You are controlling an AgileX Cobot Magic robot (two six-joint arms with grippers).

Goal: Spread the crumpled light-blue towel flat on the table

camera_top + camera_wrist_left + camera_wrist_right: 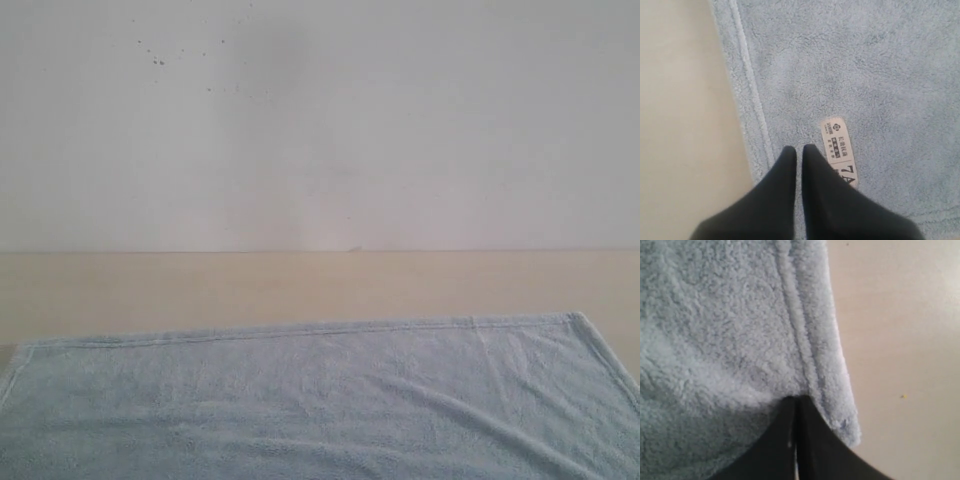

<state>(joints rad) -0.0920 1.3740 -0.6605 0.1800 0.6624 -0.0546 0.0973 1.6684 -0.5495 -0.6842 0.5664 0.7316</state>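
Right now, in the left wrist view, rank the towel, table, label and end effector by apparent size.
1. towel
2. table
3. left end effector, though nearness to the camera inflates it
4. label, clearly smallest

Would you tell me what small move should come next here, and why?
Probably draw the right claw slightly outward toward bare table: it seems shut on the towel at its hem, and the exterior view shows a diagonal crease on that side of an otherwise flat towel.

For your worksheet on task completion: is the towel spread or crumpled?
Spread: the towel lies flat on the table, far hem straight, both far corners out. Near edge is out of view.
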